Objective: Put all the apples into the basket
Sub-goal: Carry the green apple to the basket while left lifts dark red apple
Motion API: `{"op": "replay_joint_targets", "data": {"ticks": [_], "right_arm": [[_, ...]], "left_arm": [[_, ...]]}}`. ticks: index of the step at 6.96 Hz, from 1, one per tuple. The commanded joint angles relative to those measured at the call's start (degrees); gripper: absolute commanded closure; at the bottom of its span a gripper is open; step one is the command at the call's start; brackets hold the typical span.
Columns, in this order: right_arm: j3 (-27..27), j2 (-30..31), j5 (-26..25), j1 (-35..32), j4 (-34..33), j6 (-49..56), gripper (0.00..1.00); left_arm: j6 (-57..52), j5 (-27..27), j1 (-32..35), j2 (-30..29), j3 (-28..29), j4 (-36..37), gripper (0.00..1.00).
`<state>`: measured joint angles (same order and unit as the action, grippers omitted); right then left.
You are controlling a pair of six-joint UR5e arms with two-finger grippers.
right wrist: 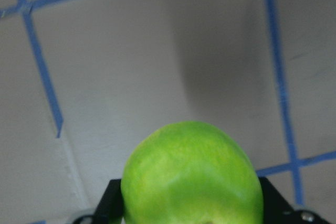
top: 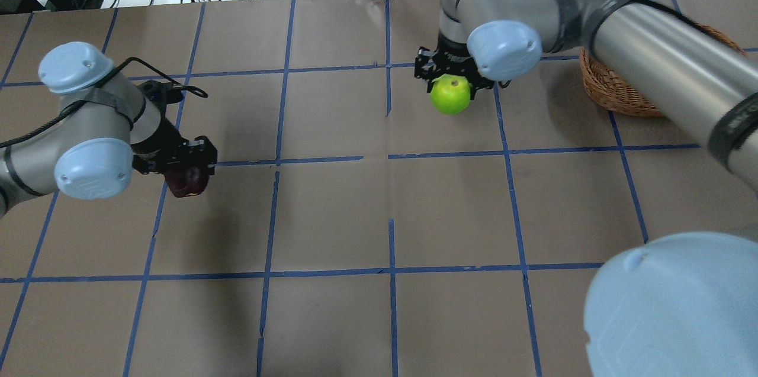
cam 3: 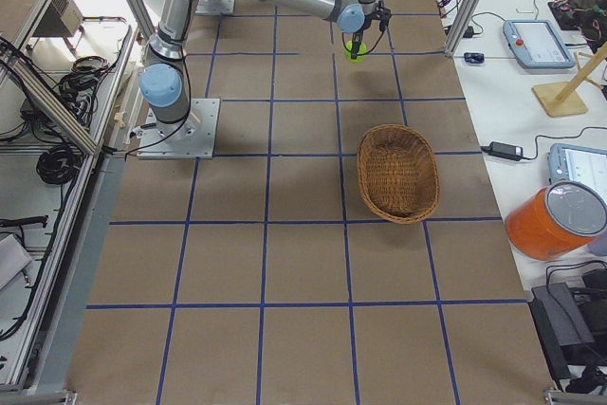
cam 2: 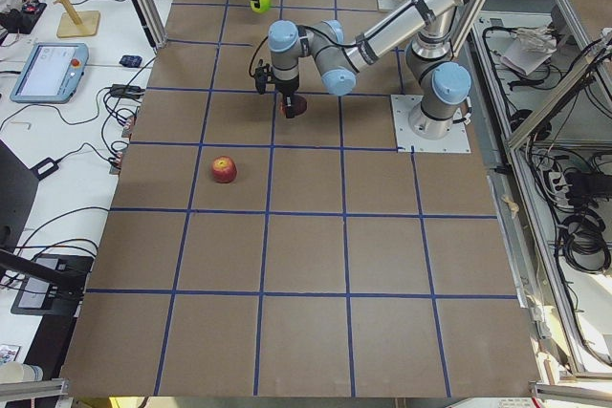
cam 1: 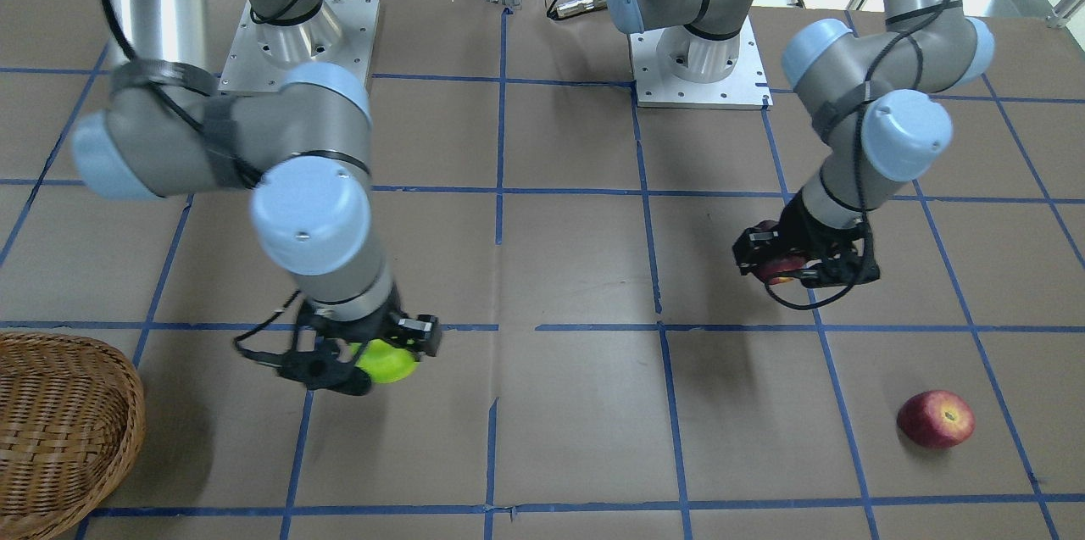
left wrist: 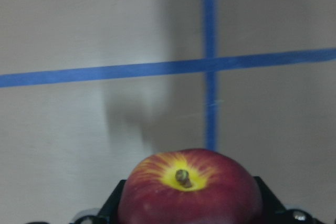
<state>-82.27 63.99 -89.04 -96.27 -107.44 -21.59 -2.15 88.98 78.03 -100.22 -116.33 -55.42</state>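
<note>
We hold the green apple in the right end effector, lifted clear to carry it, near the basket | left end effector grips a red apple aloft, well apart from the basket | third apple lies on the counter — farthest from the basket.

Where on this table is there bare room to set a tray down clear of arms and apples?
The table's middle, between the left gripper holding a dark red apple and the right gripper holding the green apple, is bare. Crowded: by the basket under the right arm, and round the loose red apple.
</note>
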Motion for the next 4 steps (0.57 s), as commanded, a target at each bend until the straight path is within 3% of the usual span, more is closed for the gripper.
{"op": "replay_joint_targets", "data": {"ticks": [1,3,4], "right_arm": [[8.7,1.8,-4.3,13.1,12.6,12.0,1.00],[9.1,-0.6,-8.9,22.4,11.5,27.6,1.00],[9.5,-3.3,-9.0,27.5,9.3,33.6,1.00]], "left_arm": [[35.8,-3.3,18.2,-4.2,2.4,8.4,0.81],[49.4,-5.2,28.7,-11.5,4.5,16.8,0.83],[51.8,-5.1,29.6,-13.7,4.8,18.1,0.75]]}}
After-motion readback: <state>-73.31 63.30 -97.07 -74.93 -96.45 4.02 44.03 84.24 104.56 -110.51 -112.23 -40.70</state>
